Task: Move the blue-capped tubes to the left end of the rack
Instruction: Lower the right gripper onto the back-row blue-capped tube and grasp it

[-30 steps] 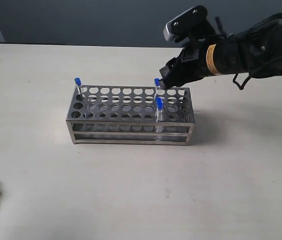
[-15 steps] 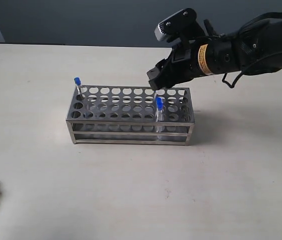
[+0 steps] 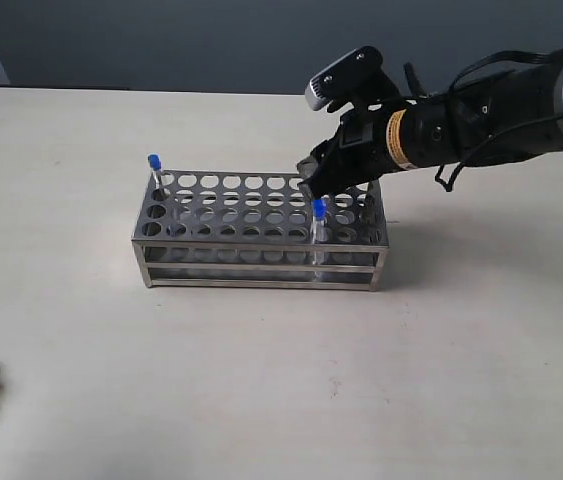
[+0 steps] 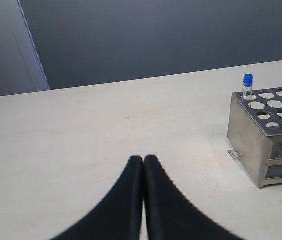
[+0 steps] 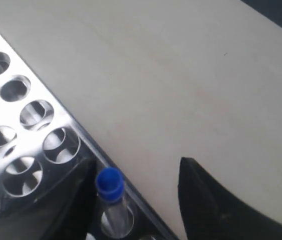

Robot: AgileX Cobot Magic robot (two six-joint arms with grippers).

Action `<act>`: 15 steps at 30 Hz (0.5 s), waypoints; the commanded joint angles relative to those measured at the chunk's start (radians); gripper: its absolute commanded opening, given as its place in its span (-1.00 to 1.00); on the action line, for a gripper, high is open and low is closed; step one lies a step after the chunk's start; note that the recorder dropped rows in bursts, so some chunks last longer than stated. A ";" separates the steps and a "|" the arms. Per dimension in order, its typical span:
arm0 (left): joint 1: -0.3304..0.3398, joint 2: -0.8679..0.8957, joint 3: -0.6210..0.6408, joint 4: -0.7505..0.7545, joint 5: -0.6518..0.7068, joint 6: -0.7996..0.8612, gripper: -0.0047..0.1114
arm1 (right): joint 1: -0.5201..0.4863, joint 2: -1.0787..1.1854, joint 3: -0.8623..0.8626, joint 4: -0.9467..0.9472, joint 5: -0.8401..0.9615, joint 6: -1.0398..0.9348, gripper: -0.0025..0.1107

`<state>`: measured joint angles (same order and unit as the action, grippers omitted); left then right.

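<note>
The right gripper (image 5: 136, 167), fingers apart, is straddling a far-row blue-capped tube (image 5: 109, 181) near the right end of the mid-counter rack (image 3: 261, 245). 1 left-end tube (image 3: 154, 162) is already standing in place and 1 near-row tube (image 3: 318, 208) is waiting by the right end. The left gripper (image 4: 143, 162), fingers pressed together, is idling toward the counter's left edge.
</note>
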<state>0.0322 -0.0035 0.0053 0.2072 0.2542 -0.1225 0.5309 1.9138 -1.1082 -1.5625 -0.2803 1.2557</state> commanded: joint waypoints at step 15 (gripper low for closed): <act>-0.004 0.003 -0.005 -0.005 -0.008 -0.001 -0.90 | -0.001 0.049 -0.005 0.256 -0.036 -0.210 -0.95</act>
<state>0.0322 -0.0035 0.0053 0.2072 0.2542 -0.1225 0.5325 1.9789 -1.1119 -1.3090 -0.3382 1.0466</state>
